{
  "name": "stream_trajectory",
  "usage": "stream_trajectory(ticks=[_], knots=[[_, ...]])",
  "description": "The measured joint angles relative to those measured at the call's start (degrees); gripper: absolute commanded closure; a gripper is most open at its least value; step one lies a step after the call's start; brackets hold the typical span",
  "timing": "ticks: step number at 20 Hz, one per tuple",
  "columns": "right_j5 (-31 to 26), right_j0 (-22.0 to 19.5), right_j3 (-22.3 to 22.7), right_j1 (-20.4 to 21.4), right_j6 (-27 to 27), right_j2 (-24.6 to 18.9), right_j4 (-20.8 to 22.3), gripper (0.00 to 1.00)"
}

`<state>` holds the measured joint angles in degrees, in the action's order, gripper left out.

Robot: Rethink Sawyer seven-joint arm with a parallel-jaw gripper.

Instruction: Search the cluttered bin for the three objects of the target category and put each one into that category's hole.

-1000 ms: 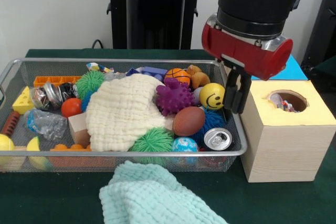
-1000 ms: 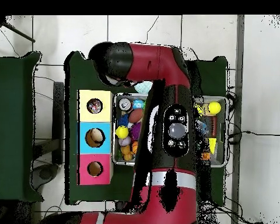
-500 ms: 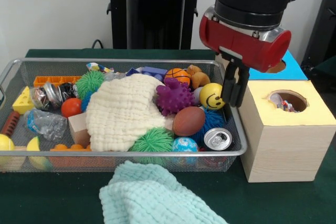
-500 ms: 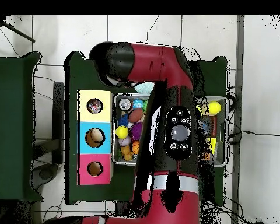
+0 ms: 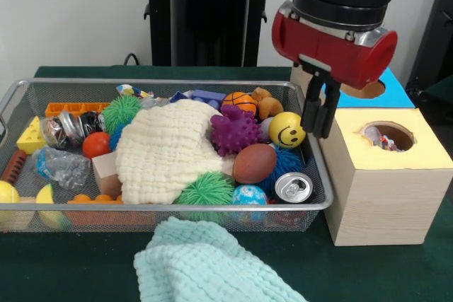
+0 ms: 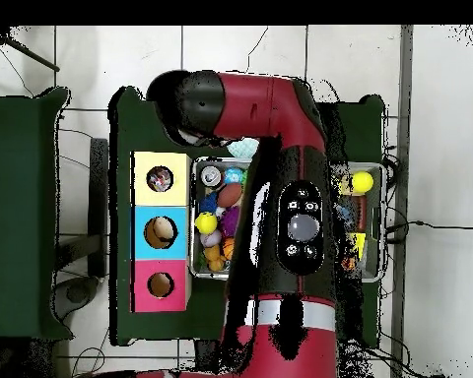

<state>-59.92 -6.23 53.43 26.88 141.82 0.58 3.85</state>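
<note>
The gripper (image 5: 317, 114) hangs over the right end of the wire bin (image 5: 14, 97), just beside the wooden box (image 5: 386, 199) with the holes. Its two dark fingers (image 5: 310, 112) point down with a slim gap between them and nothing in it, so it looks empty, though I cannot tell if it is properly spread or nearly closed.

Right under it sit the yellow smiley ball (image 5: 286, 129) and a soda can (image 5: 293, 187). A cream cloth (image 5: 166, 150) covers the middle of the pile, so more may be hidden beneath.

The yellow hole (image 5: 388, 135) already has something small and colourful inside. From above, the blue hole (image 6: 160, 231) shows only the bare wooden inside of the box, and the pink hole (image 6: 160, 284) looks nearly bare.

I judge the sorting partly done. Which category is wanted I cannot tell, but plenty remains in the bin.
</note>
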Motion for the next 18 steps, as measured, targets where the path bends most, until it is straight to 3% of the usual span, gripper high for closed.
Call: stream_trajectory(ticks=[18], knots=[[0.5,-2.1,0.4,-0.7,0.0,-1.0,1.8,1.0]])
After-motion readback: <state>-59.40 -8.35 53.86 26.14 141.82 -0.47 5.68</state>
